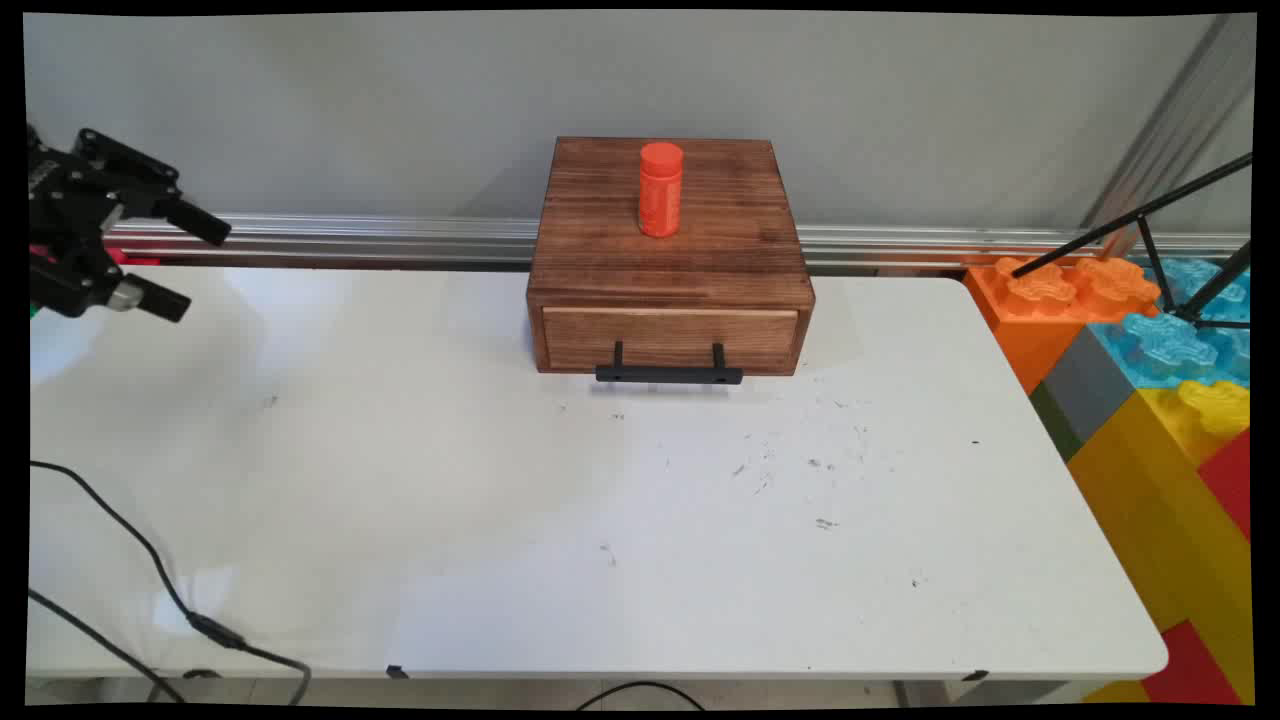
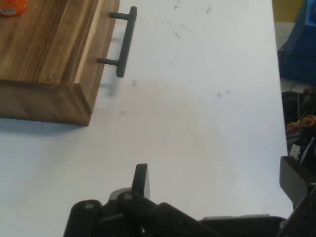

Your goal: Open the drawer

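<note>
Surface: white surface (image 1: 600,520), scuffed with small dark marks, runs to a grey wall with a metal rail (image 1: 350,232) along its far edge.
Hand: black hand (image 1: 190,265) hovers at the far left, above the surface's left end, its two fingers (image 1: 195,222) spread wide apart and grasping nothing.
Box: wooden drawer box (image 1: 668,260) stands at the far middle of the surface, well apart from the hand, to its right; the drawer front looks flush, with a black bar handle (image 1: 668,374) on the near face.
Bottle: orange cylinder bottle (image 1: 660,189) stands upright on top of the box, toward its far side.
Main view only: coloured toy-brick blocks (image 1: 1150,380) stacked beside the surface's right end, a black tripod leg (image 1: 1130,222) over them, and a black cable (image 1: 150,570) lying across the near left corner.
Hand view only: one box corner, the handle from the side, an orange sliver of the bottle at the top left edge.
</note>
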Robot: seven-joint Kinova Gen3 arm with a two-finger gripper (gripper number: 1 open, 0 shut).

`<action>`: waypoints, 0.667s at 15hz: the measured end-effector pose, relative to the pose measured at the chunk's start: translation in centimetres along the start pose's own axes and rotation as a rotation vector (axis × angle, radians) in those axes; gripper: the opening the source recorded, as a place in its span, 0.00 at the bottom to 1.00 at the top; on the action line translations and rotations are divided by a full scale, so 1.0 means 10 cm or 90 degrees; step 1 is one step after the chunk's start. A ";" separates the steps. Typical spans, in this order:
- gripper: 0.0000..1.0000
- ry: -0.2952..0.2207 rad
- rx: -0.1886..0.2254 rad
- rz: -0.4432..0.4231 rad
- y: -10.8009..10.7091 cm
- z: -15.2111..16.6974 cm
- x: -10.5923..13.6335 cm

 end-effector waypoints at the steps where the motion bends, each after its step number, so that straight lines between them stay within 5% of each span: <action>1: 1.00 -0.004 0.004 0.002 -0.01 0.01 0.05; 10: 1.00 -0.014 0.062 0.009 -0.16 0.77 1.24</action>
